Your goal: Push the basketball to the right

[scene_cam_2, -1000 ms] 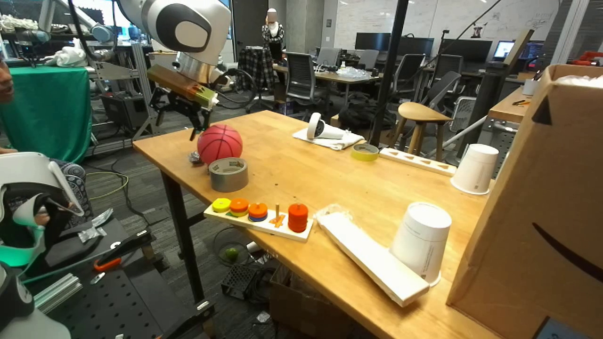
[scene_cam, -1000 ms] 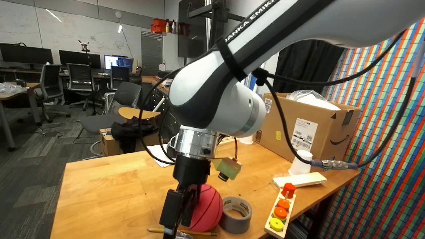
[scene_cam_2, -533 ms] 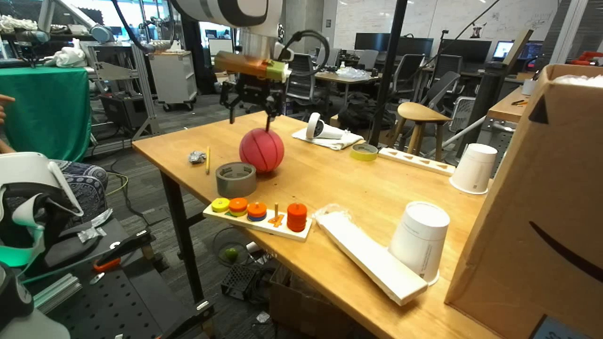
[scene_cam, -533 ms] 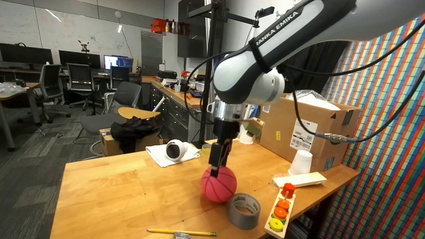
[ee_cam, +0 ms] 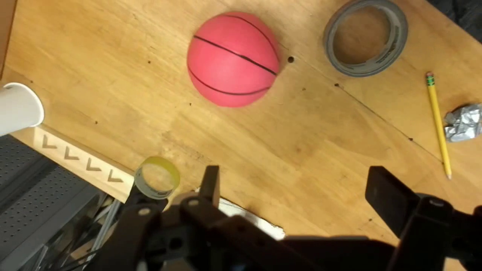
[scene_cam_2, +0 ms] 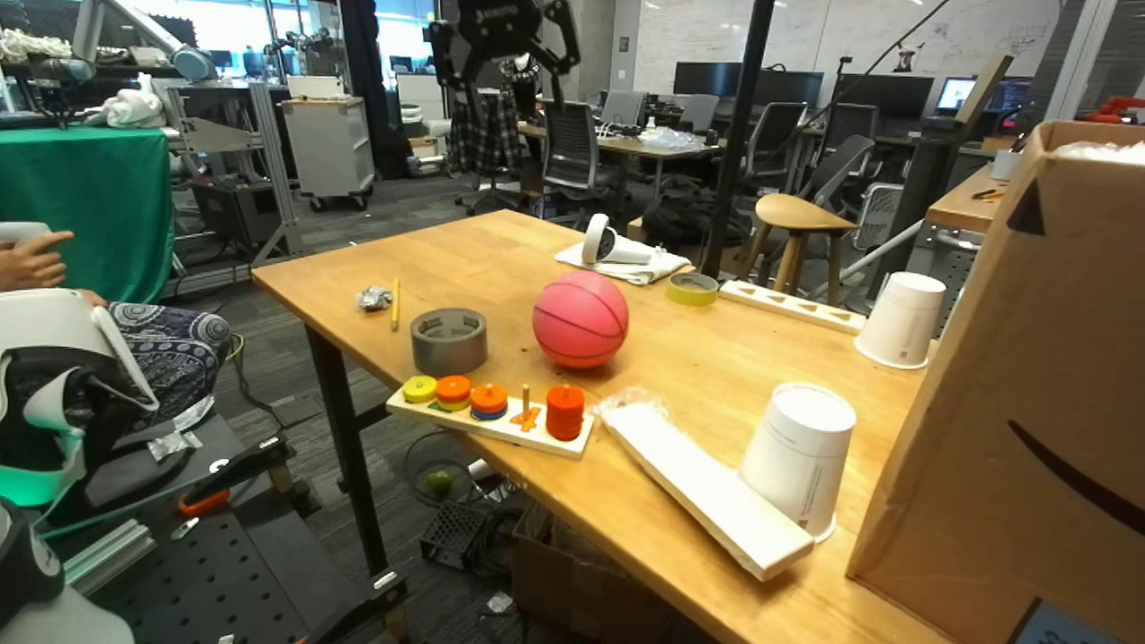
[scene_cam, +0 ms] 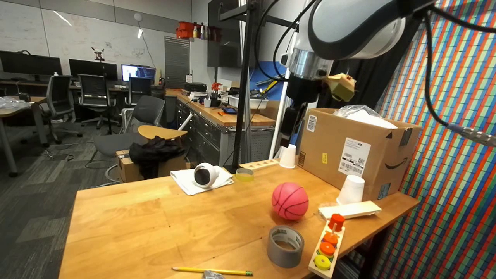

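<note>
The basketball is a pinkish-red ball with dark seam lines. It rests on the wooden table in both exterior views (scene_cam: 290,201) (scene_cam_2: 581,320), and in the wrist view (ee_cam: 233,59) it lies at the top middle. My gripper (ee_cam: 295,180) is open with nothing between its fingers. It hangs well above the table and apart from the ball, as it also shows in the exterior views (scene_cam: 286,141) (scene_cam_2: 516,97). In the wrist view the ball lies beyond the fingertips, up and to the left. The ball is fully visible in all views.
A grey tape roll (scene_cam: 285,255) and a peg toy with coloured discs (scene_cam_2: 492,416) stand near the ball. A white bar (scene_cam_2: 707,487), a paper cup (scene_cam_2: 799,456) and a cardboard box (scene_cam: 356,155) lie beyond. A pencil (ee_cam: 438,124) and crumpled foil (ee_cam: 463,123) are on the table.
The basketball has moved right in both exterior views, away from the foil and past the tape roll, which shifted slightly. My gripper was low at the ball and has risen clear of it.
</note>
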Tool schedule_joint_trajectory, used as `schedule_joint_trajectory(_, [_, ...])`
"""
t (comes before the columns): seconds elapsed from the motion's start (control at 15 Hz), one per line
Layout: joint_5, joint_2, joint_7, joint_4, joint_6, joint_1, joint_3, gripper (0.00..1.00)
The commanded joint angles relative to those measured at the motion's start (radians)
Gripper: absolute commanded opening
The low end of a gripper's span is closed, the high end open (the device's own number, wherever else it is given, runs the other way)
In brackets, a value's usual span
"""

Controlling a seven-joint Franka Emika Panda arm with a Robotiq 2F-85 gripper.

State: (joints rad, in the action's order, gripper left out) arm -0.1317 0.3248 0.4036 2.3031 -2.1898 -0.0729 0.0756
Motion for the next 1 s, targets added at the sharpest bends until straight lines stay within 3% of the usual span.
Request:
schedule_joint_trajectory(0.0, [-0.021,0.093,-0.097,0.041,0.074,-0.038,0.033,1.0])
schedule_joint_trajectory(0.6, [-0.014,0.032,-0.18,0.07,0.145,-0.043,0.033,1.0])
schedule_joint_trajectory(0.93, [0.06,-0.08,-0.136,0.055,0.22,-0.047,-0.011,1.0])
